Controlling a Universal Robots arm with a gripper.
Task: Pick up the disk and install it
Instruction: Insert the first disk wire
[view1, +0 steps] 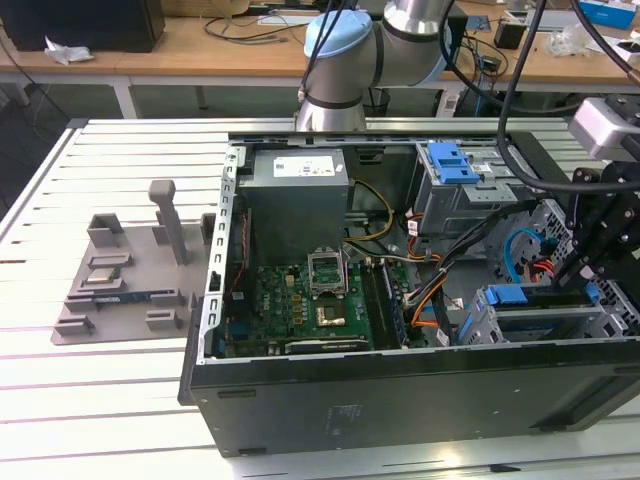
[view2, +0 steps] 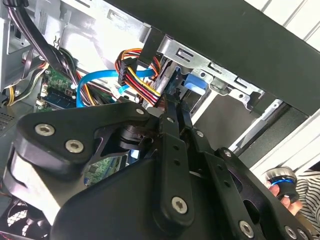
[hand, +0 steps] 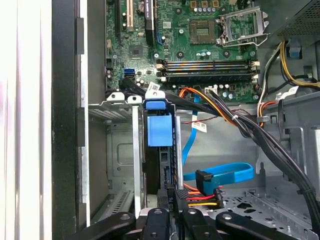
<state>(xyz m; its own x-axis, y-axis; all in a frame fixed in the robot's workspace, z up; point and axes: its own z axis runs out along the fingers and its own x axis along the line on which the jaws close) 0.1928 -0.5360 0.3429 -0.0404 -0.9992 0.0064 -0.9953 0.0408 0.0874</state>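
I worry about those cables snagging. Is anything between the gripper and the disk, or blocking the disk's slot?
Nothing visible. The gripper is right at the disk, which stands on edge inside the drive cage. The coloured power wires and blue cable lie close beside it, not across it.

Cables are crowding this corner: the black cable bundle (hand: 260, 135) is running across right beside the drive cage (hand: 112, 107), and the blue data cable (hand: 225, 172) is looping just next to the gripper (hand: 172, 220). The empty cage slot (hand: 117, 165) is sitting open. The power supply (view1: 298, 195) is well away from the cage.
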